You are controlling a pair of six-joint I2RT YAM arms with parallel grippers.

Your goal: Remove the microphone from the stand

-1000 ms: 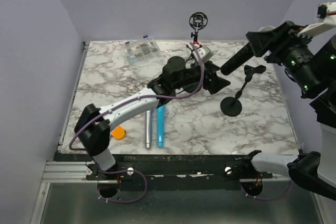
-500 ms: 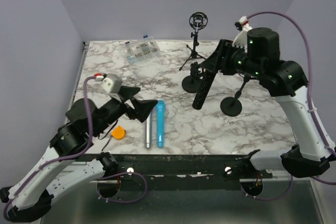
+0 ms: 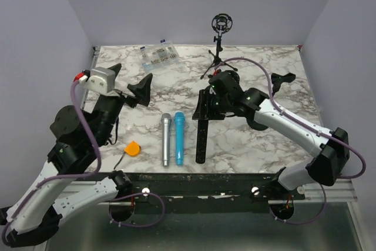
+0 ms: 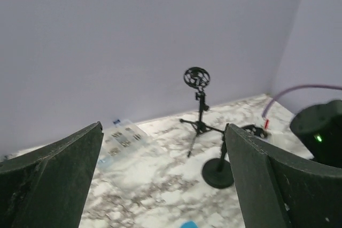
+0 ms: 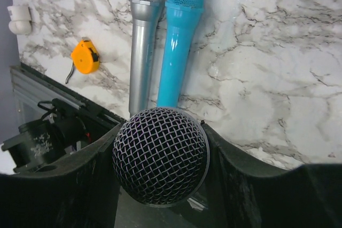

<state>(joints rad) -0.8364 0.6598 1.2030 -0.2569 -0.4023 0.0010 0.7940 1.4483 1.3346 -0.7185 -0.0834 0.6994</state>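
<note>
Black microphone (image 3: 201,136) was found already freed from the stand (image 3: 281,79), clasped by the right pincer (image 3: 207,105) just beside the blue microphone (image 3: 178,139); only its release was judged left. Well away from the blue microphone, the left pincer (image 3: 128,79) was held agape and empty.

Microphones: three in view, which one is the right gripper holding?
The black microphone, rightmost of the three, gripped near its mesh head by the right gripper. The silver microphone and blue microphone lie free side by side on the table.

Orange tape measure (image 3: 133,149), clear box (image 3: 158,55), perhaps screws
</note>
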